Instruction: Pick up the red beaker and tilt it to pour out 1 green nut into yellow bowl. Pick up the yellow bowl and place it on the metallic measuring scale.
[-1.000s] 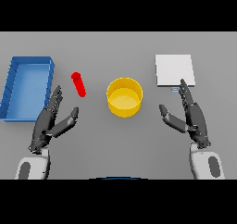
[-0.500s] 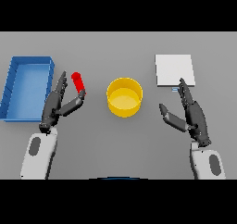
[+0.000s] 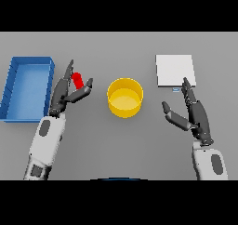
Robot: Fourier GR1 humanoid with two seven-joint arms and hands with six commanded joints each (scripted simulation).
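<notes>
A small red beaker (image 3: 77, 80) stands on the grey table, left of the yellow bowl (image 3: 125, 96). My left hand (image 3: 65, 95) is open right at the beaker, fingers reaching up its left side and the thumb stretched out just below and right of it. The fingers are not closed on it. A flat metallic scale (image 3: 174, 70) lies at the back right. My right hand (image 3: 195, 113) hangs open in front of the scale, to the right of the bowl. No green nut shows in this view.
A blue tray (image 3: 12, 89) lies at the far left, just beside my left arm.
My left hand has moved forward and right from near the tray's corner up to the red beaker. The right hand has stayed put.
</notes>
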